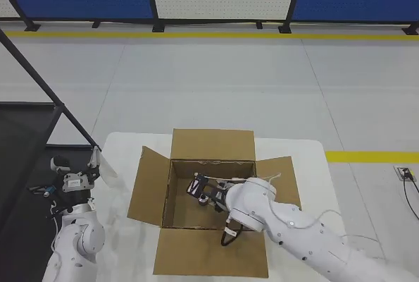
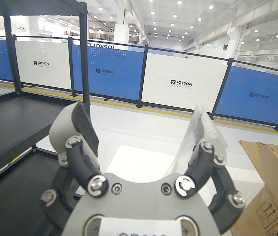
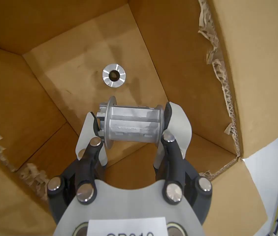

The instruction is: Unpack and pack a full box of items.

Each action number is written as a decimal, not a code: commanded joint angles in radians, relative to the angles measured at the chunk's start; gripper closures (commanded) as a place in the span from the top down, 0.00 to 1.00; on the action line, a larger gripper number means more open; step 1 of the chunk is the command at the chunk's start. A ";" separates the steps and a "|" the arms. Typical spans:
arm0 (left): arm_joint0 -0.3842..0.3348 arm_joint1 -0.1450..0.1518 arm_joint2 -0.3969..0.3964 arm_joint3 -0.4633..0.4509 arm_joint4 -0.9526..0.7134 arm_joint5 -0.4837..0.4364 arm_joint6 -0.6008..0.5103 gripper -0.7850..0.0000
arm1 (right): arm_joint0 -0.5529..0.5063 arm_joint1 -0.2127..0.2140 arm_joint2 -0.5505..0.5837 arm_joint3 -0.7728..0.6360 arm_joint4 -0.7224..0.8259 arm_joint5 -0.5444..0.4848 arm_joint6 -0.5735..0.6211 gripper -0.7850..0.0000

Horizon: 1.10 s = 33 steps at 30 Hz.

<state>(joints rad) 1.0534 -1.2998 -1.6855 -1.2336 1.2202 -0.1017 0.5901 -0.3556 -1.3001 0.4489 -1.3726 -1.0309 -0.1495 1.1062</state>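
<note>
Count: 1 cardboard box (image 1: 213,144), all 4 flaps (image 1: 147,185) folded out, on a white table (image 1: 301,151). 2 metal parts inside: 1 flanged metal spool (image 3: 134,126) and 1 small metal ring (image 3: 114,75).

R arm is down in the box. The right gripper (image 3: 131,119) is closed onto the spool, pads on its two ends, spool lying crosswise between them. Can't tell if the spool touches the floor. The ring lies flat on the box floor, apart from the spool and off every wall, w/ bare cardboard all round it.

Edges: box corners are torn, w/ ragged corrugate along the flap folds (image 3: 215,57). Walls sit well clear on both sides of the R fingers.

The left gripper (image 2: 140,119) sits off the table's left side, next to the black rack (image 2: 13,124) and well apart from the box. Fingers spread wide, nothing clamped. 1 piece of clear plastic film (image 2: 200,128) hangs on one finger.
</note>
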 commanded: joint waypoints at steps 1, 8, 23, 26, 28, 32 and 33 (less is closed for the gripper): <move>0.000 0.000 0.000 0.000 0.000 0.000 0.000 1.00 | 0.041 -0.035 -0.026 0.083 0.038 -0.023 0.028 0.00; 0.000 0.000 0.000 0.000 0.000 0.000 0.000 1.00 | 0.106 -0.126 -0.081 0.299 0.079 -0.045 0.030 0.00; 0.000 0.000 0.000 0.000 0.000 0.000 0.000 1.00 | 0.117 -0.215 -0.086 0.570 0.126 -0.167 -0.073 0.44; 0.000 0.000 0.000 0.000 0.000 0.000 0.000 1.00 | 0.115 -0.218 -0.079 0.572 0.117 -0.182 -0.085 0.52; 0.000 0.000 0.000 0.000 0.000 0.000 0.000 1.00 | 0.110 -0.217 -0.074 0.560 0.105 -0.185 -0.090 0.57; 0.000 0.000 0.000 0.000 0.000 0.000 0.000 1.00 | 0.088 -0.201 -0.054 0.499 0.075 -0.178 -0.099 0.91; 0.000 0.000 0.000 0.000 0.000 0.000 0.000 1.00 | 0.081 -0.194 -0.045 0.478 0.065 -0.175 -0.099 0.94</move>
<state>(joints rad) 1.0534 -1.2998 -1.6855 -1.2336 1.2202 -0.1017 0.5901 -0.2683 -1.5011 0.3953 -0.8738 -0.9565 -0.3281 1.0079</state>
